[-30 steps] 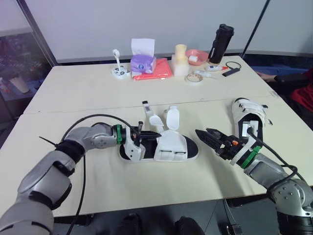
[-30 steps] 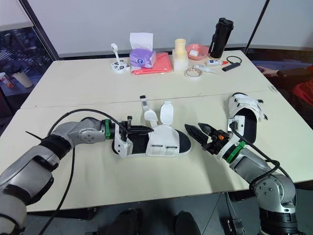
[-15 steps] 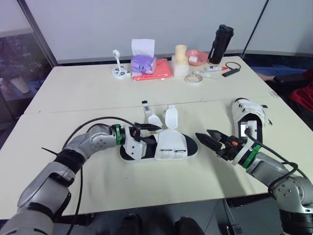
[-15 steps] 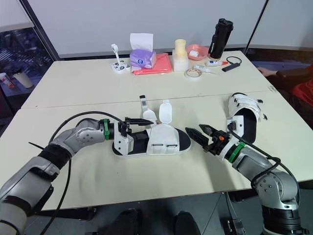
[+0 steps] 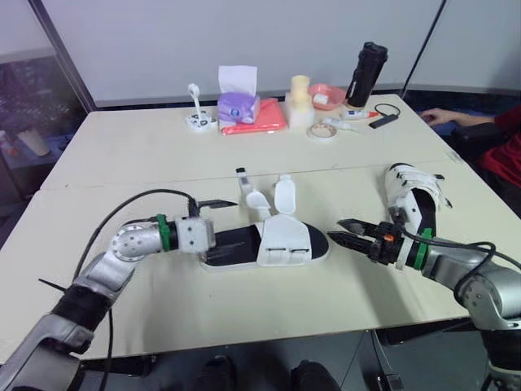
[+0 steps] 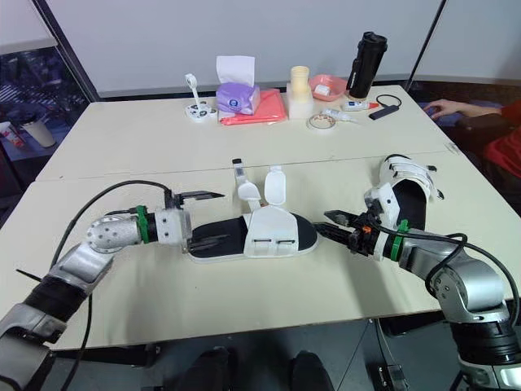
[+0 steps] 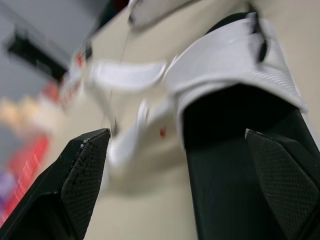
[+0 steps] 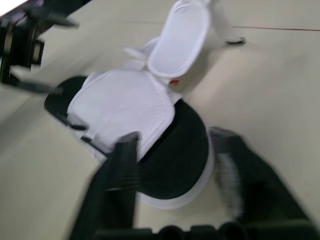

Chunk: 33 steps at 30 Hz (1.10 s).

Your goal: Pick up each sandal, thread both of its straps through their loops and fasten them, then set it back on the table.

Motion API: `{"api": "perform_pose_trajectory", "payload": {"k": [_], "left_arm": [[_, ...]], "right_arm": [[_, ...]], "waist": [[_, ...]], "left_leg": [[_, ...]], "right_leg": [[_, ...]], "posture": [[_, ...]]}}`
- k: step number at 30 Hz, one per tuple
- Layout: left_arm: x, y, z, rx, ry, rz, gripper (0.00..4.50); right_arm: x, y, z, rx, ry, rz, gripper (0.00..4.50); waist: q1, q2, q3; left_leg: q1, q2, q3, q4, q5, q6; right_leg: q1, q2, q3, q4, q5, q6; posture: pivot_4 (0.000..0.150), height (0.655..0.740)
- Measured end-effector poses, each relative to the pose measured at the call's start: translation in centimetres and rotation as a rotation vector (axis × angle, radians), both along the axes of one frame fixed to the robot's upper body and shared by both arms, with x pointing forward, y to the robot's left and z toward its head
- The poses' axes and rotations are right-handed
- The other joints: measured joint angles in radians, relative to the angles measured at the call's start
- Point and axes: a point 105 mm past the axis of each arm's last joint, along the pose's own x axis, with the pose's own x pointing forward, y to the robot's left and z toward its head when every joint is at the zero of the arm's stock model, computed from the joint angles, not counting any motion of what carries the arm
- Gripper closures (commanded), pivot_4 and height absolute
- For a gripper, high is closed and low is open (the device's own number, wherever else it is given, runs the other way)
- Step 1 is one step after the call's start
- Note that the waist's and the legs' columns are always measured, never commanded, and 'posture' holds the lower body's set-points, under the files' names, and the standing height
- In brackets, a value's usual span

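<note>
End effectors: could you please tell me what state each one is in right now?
Left end effector: open, holding nothing, at the heel of the sandal.
Right end effector: open, holding nothing, by its toe.

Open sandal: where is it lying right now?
In the eye views, the open sandal lies flat at the centre of the near table, between the left gripper and the right gripper. The second sandal sits further right.
</note>
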Motion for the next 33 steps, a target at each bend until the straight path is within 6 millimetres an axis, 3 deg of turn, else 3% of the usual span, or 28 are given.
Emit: {"api": "perform_pose_trajectory", "payload": {"k": [1, 4, 9, 18, 33], "left_arm": [[0.2, 0.5, 0.8, -0.058, 0.084, 0.038, 0.0], [0.5, 1.5, 1.6, -0.192, 0.296, 0.104, 0.0], [1.4, 2.4, 1.1, -0.444, 0.581, 0.204, 0.0], [2.5, -1.0, -1.9, -0.698, 0.959, 0.284, 0.0], [6.1, -3.4, -2.7, -0.899, 1.231, 0.369, 0.0]], "right_arm": [[0.0, 0.2, -0.1, -0.016, -0.003, 0.027, 4.46], [0.2, 0.5, -0.5, -0.052, -0.005, 0.074, 4.46], [0.8, 1.0, -1.8, -0.129, 0.007, 0.136, 4.46], [1.8, 1.7, -3.8, -0.189, 0.031, 0.192, 4.46], [2.4, 3.0, -4.5, -0.182, 0.003, 0.227, 4.46]], "waist": [[-0.002, 0.0, 0.0], [-0.005, 0.0, 0.0], [-0.004, 0.0, 0.0], [-0.001, -0.001, 0.0], [-0.003, -0.002, -0.001]], "left_leg": [[0.0, 0.0, 0.0, 0.001, 0.0, 0.0], [0.0, 0.0, 0.0, 0.001, 0.0, 0.0], [0.0, 0.0, -0.001, 0.003, 0.0, 0.001], [0.0, 0.0, -0.001, 0.006, -0.001, 0.001], [0.0, 0.0, 0.0, 0.007, 0.0, 0.001]], "right_leg": [[0.0, 0.0, 0.0, 0.0, 0.0, 0.0], [0.0, 0.0, 0.0, 0.001, 0.0, 0.0], [0.0, 0.0, 0.0, 0.001, 0.0, 0.0], [0.001, 0.0, 0.0, 0.002, 0.0, 0.0], [0.002, 0.0, -0.001, 0.002, 0.0, 0.0]], "posture": [[0.15, 0.74], [0.15, 0.74], [0.15, 0.74], [0.15, 0.74], [0.15, 0.74]]}}
